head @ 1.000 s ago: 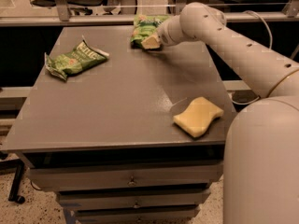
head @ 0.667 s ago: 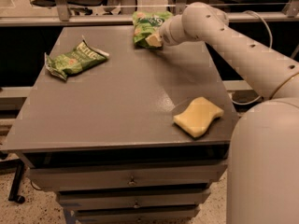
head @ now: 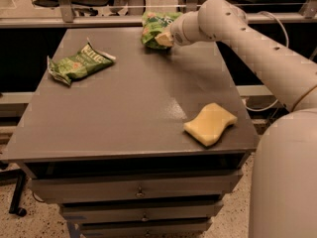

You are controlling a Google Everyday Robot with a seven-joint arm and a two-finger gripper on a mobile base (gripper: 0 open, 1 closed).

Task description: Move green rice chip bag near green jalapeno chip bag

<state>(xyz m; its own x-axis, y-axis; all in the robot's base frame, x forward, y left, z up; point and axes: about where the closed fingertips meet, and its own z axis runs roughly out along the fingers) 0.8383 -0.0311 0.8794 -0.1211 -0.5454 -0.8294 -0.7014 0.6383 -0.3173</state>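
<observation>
The green rice chip bag [head: 155,29], puffy and bright light green, is at the far middle of the grey table [head: 129,108], lifted slightly off the surface. My gripper [head: 164,37] is shut on the bag's right side, reaching in from the right. The green jalapeno chip bag [head: 79,63], flat and darker green with a white lettered band, lies at the far left of the table, well apart from the rice bag.
A yellow sponge [head: 211,123] lies near the table's front right corner. My white arm [head: 257,48] spans the right side above the table. Drawers [head: 138,190] sit under the tabletop. A rail and chairs stand behind the table.
My gripper has lifted the rice chip bag slightly. The jalapeno bag and sponge have not moved.
</observation>
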